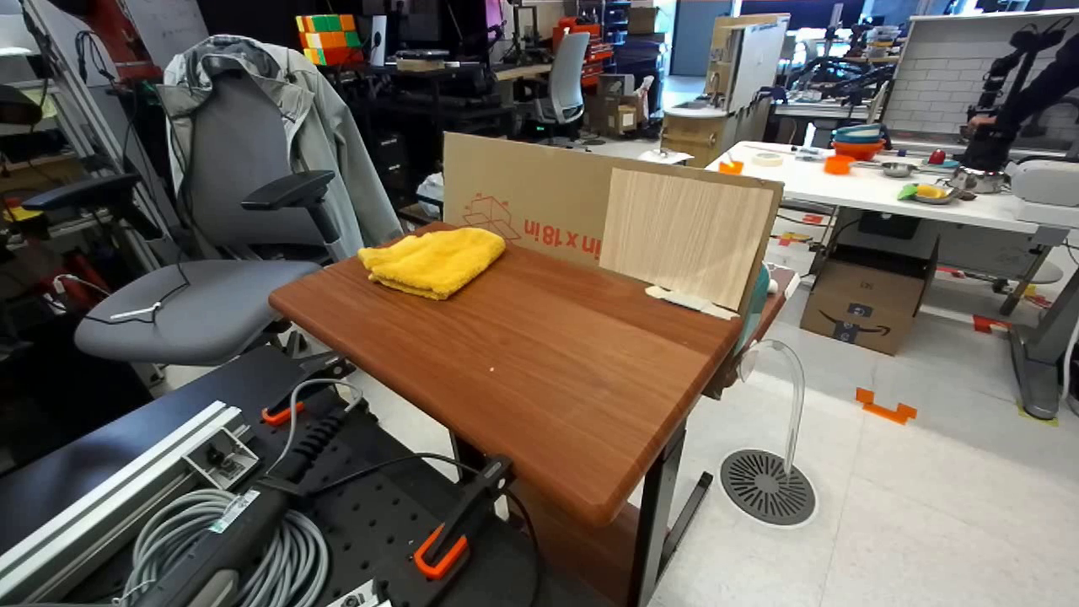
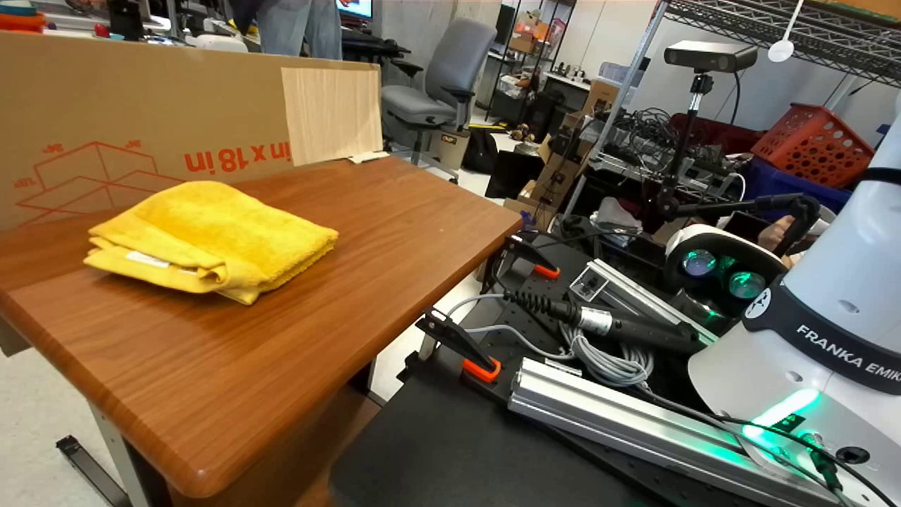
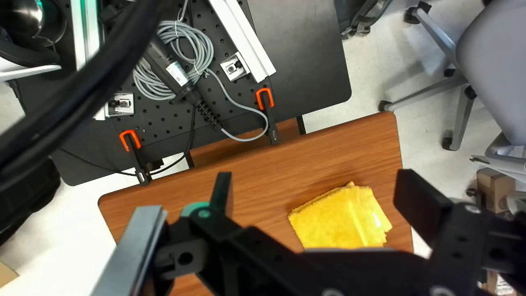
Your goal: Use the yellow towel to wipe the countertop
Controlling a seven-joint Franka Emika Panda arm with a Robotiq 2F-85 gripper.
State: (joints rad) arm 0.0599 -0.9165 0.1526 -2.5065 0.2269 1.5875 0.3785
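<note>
A folded yellow towel (image 1: 434,260) lies flat on the brown wooden countertop (image 1: 539,362), near one end of it. Both show in the other exterior picture too: the towel (image 2: 218,236) with a small white tag, and the countertop (image 2: 401,218). In the wrist view my gripper (image 3: 317,181) is open and empty, above the countertop (image 3: 263,172). The towel (image 3: 339,216) appears between its two fingers, apart from them and lower down. The gripper's body hides the towel's lower edge there. The gripper is out of view in both exterior views.
A cardboard sheet (image 1: 539,194) with a wood-patterned panel (image 1: 687,232) stands along the countertop's far edge. Black clamps with orange grips (image 1: 442,548) sit on the pegboard table (image 2: 436,422) beside the countertop, with coiled grey cable (image 3: 197,49). A grey chair (image 1: 202,303) stands near one end.
</note>
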